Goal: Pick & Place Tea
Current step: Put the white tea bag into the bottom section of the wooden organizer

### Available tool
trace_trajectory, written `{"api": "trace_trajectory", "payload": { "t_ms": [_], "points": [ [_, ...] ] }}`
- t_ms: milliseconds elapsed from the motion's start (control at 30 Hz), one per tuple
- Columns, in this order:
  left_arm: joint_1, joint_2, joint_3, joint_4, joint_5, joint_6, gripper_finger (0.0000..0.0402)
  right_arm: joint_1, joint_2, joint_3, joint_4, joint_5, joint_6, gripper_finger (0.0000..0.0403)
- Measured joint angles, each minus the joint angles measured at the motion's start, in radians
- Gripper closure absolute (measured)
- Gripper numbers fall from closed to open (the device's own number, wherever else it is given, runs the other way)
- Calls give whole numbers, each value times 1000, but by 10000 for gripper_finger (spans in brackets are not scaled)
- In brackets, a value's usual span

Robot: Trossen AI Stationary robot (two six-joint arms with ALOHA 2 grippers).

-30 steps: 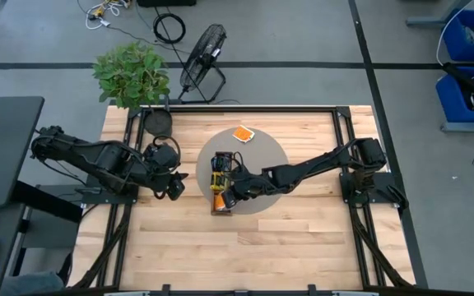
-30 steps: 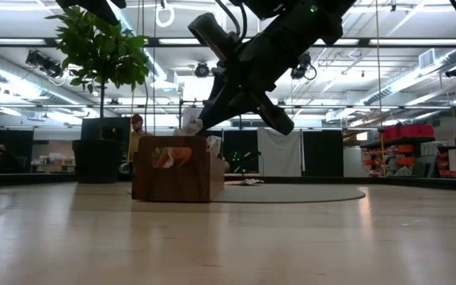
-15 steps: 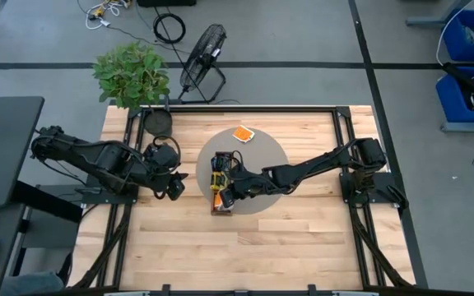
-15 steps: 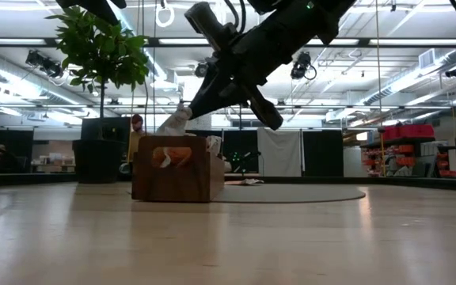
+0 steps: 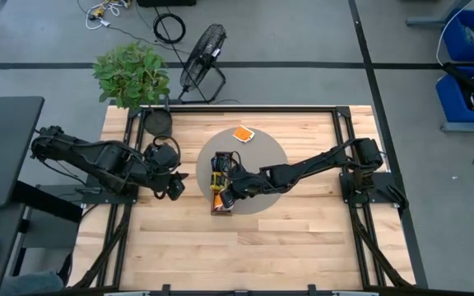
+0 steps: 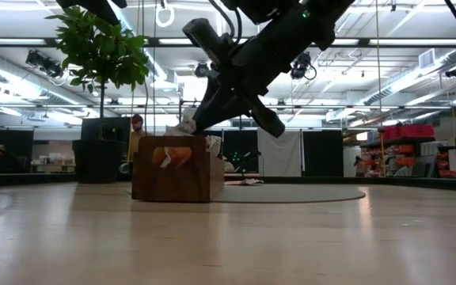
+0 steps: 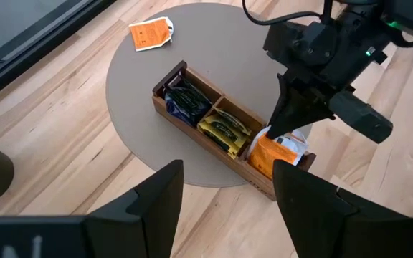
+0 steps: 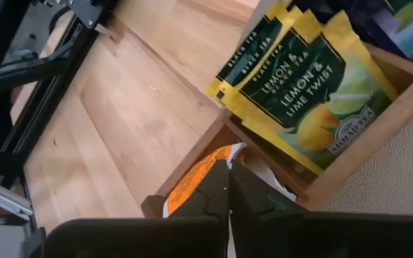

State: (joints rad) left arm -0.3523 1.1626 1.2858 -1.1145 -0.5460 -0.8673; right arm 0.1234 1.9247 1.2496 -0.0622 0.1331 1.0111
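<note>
A long wooden tray [image 7: 205,145] lies on a round grey mat [image 5: 267,154]. It holds dark tea sachets [image 7: 185,102] at its far end, yellow-green ones [image 8: 303,82] in the middle and orange-and-white ones [image 7: 269,156] at its near end. My right gripper [image 8: 228,179] hangs over the near compartment [image 5: 225,197], shut on an orange-and-white sachet. One loose orange sachet [image 5: 243,134] lies flat on the mat's far side. My left gripper [image 7: 228,208] waits open to the tray's left [image 5: 174,186], holding nothing. My right gripper pinches the top edge [image 8: 208,170] of an orange-and-white sachet between its two fingertips. It comes slanting down from the table's right side. The sachet stands tilted below the fingers, with its lower part inside the tray's near compartment.
A black round object [image 5: 158,123] sits at the table's far left corner. A potted plant [image 5: 130,72] and a fan [image 5: 202,51] stand beyond the far edge. Bare wood lies on the table's near side.
The sachet's top edge in my right gripper has swayed slightly to one side and back over the tray's near compartment. The gripper stays shut and in place.
</note>
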Motion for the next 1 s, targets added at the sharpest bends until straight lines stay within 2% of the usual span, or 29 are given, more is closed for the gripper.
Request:
{"api": "trace_trajectory", "payload": {
  "t_ms": [333,1000],
  "points": [
    [0,0,0,1,0,0,181,1,0,98,-172,16,-97,403],
    [0,0,0,10,-11,7,181,2,56,101,-128,-10,-94,403]
  ]
}}
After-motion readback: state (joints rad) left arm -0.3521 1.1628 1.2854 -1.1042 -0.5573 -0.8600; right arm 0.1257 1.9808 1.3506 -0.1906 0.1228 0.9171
